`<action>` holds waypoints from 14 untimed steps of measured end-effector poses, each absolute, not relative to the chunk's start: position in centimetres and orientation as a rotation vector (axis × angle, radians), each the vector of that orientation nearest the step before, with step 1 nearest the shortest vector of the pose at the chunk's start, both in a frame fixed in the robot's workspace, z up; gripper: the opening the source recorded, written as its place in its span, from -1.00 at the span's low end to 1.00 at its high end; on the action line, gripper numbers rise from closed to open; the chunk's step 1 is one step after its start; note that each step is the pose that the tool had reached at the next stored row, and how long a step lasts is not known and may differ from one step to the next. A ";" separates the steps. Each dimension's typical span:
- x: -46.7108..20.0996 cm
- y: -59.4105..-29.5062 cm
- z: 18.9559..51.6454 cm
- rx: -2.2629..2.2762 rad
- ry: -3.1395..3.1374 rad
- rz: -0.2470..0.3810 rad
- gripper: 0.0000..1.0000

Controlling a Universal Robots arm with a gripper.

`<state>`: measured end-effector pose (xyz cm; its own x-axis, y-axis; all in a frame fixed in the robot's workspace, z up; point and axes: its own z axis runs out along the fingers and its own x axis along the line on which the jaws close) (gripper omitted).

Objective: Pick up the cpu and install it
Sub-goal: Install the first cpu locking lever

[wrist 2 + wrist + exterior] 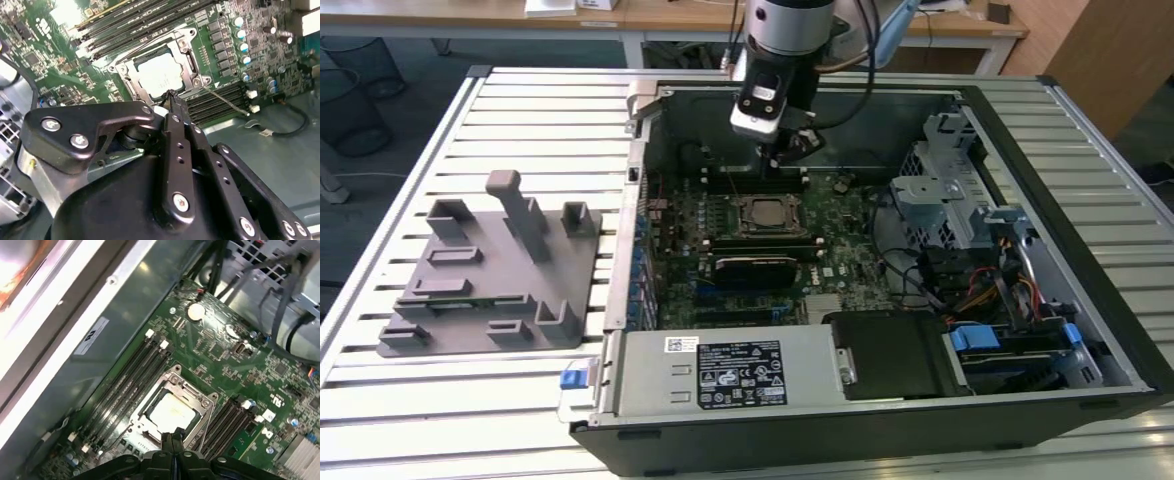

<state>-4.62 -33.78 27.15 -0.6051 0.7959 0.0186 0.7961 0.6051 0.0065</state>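
Exterior view: open case (881, 110) on a slatted table (520, 110); grey tray (480, 270) at the exterior view's left, well apart. The gripper (787, 152) hangs inside the case over the memory slots (754, 178) – its tips are hard to make out against the dark there. The cpu (761, 213) is a pale square seated in the socket (738, 222) on the motherboard (841, 215). In both wrist views the fingers (166, 445) are pressed together, clenched on nothing. They cover the socket's near edge – touching or apart cannot be told.
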 end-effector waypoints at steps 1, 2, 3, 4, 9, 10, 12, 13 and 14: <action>-4.6 -33.8 27.1 -1.365 -2.814 -0.022 -0.79; -4.6 -33.8 27.1 -1.340 -2.826 -0.022 -0.79; -4.6 -33.8 27.1 -1.314 -2.838 -0.022 -0.79; -4.6 -33.8 27.1 -1.288 -2.850 -0.021 -0.79; -4.6 -33.8 27.1 -1.130 -2.915 -0.020 -0.79; -4.6 -33.8 27.1 -1.104 -2.925 -0.020 -0.79; -4.6 -33.8 27.1 -1.051 -2.944 -0.019 -0.79; -4.6 -33.8 27.0 -1.024 -2.954 -0.019 -0.79; -4.6 -33.8 27.0 -0.998 -2.963 -0.019 -0.79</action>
<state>-4.62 -33.78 27.04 -0.7962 0.6048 0.0185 0.6050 0.7962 0.0066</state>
